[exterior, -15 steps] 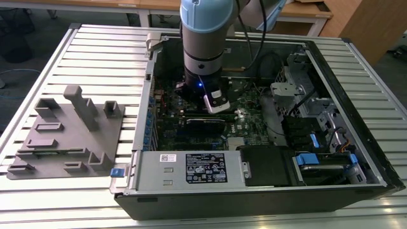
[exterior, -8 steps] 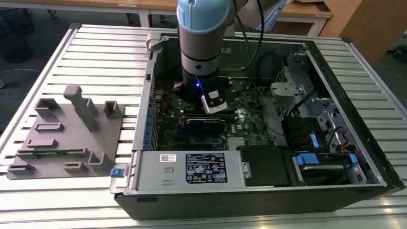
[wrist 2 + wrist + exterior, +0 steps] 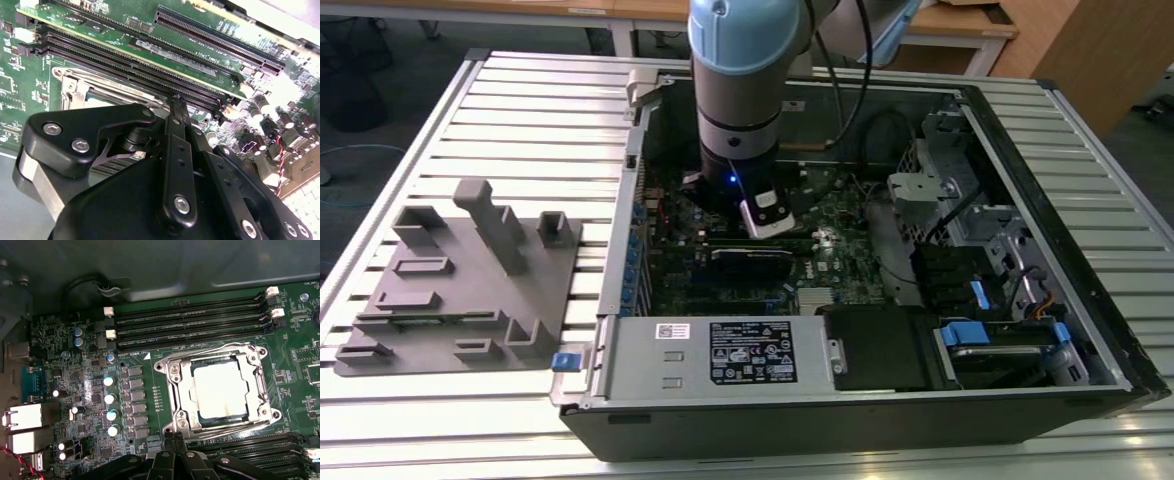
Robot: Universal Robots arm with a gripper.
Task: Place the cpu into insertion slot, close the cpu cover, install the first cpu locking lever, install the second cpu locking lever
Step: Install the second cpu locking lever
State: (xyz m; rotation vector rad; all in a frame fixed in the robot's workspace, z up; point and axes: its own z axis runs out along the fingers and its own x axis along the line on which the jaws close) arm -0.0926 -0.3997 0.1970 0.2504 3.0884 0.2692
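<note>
Open computer case (image 3: 881,400) on slatted counter (image 3: 480,100): holds green motherboard (image 3: 150,405), arm reaching down inside.

Insertion slot (image 3: 165,405), just ahead of the fingertips: holds the cpu (image 3: 220,389), silver top up, seated flat. Cpu cover (image 3: 181,390) lies closed around the chip, framing it.

Fingers (image 3: 172,441): tips drawn together in both wrist views, nothing between them, poised at the socket's near edge.

Memory slots (image 3: 190,325), beyond the socket from the fingers: long, black.

Grey fixture tray (image 3: 454,290), on the counter beside the case.
</note>
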